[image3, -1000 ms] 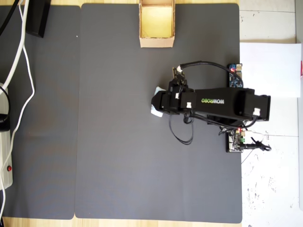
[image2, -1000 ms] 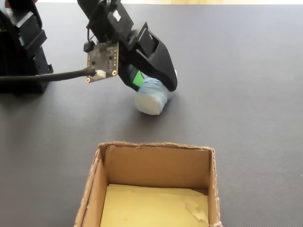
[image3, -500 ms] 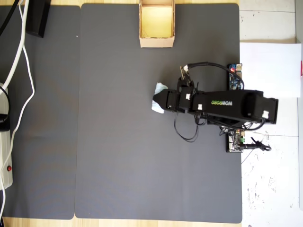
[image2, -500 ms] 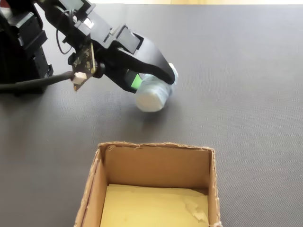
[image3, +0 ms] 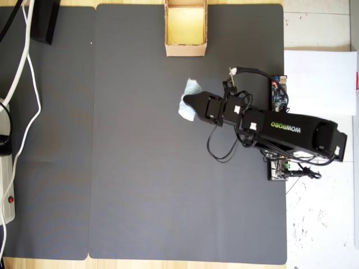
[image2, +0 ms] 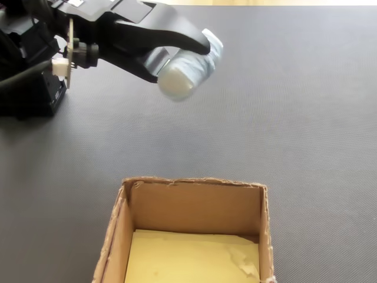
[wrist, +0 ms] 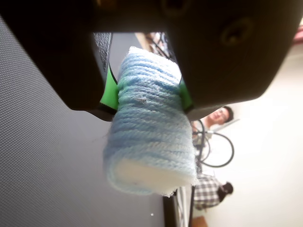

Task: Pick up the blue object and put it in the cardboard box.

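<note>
Clearly the gripper (image2: 187,57) is clamped on the blue object (image2: 184,72), its 2 green-lined jaws pinching the roll's upper half in the wrist view. The roll hangs clear above the dark mat (image3: 140,168). In the fixed view its long axis slants, whitish end face turned down toward the cardboard box (image2: 126,233), well apart from it.
</note>
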